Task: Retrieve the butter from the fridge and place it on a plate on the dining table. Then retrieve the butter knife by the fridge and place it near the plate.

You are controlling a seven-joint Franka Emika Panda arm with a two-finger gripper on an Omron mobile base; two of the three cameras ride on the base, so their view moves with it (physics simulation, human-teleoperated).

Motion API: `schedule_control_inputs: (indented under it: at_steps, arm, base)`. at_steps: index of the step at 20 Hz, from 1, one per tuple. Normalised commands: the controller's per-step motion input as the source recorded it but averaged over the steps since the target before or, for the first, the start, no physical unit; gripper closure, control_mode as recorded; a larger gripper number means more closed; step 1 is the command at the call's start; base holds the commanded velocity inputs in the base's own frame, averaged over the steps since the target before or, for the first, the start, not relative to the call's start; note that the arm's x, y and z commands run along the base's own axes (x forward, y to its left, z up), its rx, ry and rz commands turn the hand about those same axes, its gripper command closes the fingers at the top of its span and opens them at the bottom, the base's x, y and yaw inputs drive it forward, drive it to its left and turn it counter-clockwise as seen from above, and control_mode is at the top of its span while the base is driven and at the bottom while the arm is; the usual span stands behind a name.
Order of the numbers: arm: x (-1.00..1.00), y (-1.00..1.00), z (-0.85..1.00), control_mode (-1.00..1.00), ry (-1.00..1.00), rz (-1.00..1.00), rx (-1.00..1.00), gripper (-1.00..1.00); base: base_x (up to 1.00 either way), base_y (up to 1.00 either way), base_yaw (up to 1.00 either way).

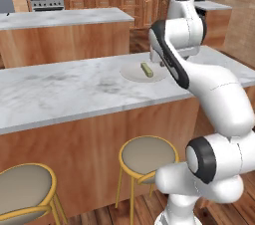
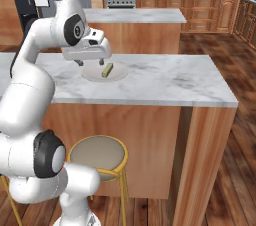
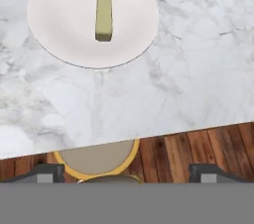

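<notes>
The butter (image 3: 103,8), a pale-yellow stick, lies flat on the round off-white plate (image 3: 64,25). The plate rests on the marble top of the dining table (image 3: 188,69). The base views show the same butter (image 1: 146,69) (image 2: 107,70) on the plate (image 1: 132,73) (image 2: 92,75), towards the far side of the table (image 1: 64,89) (image 2: 165,80). My gripper (image 2: 90,62) (image 3: 129,172) hangs open and empty above the table, just on my side of the plate and clear of the butter. The black fridge (image 2: 21,0) stands far back on the left. The butter knife is out of view.
Gold-legged stools (image 1: 148,155) (image 1: 22,189) (image 2: 97,156) stand under the table's near edge, one seat (image 3: 96,161) right below my hand. A second marble island (image 1: 60,20) (image 2: 135,16) stands behind the table. The table's right end (image 2: 220,100) drops to wood floor.
</notes>
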Motion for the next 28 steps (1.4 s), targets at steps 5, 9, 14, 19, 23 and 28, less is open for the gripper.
schedule_control_inputs:
  at_steps: [5, 9, 14, 19, 23, 28]
  arm:
    - [-0.31, 0.0, -0.1, -1.0, 0.02, -0.2, 0.07, -1.0]
    - [-0.67, -0.07, -0.27, -1.0, 0.01, -0.05, 0.17, -1.0]
    - [-0.44, 0.0, -0.08, -1.0, 0.15, 0.0, 0.15, -1.0]
    - [-0.51, 0.0, -0.29, -1.0, 0.0, 0.08, 0.01, -1.0]
    - [-0.36, 0.0, -0.35, -1.0, 0.06, 0.08, -0.1, -1.0]
    - [0.0, 0.04, 0.0, -1.0, 0.03, 0.0, 0.0, -1.0]
  base:
    - [0.0, 0.0, 0.0]
    - [0.0, 0.0, 0.0]
    - [0.0, 0.0, 0.0]
    - [0.0, 0.0, 0.0]
    - [0.0, 0.0, 0.0]
    - [0.0, 0.0, 0.0]
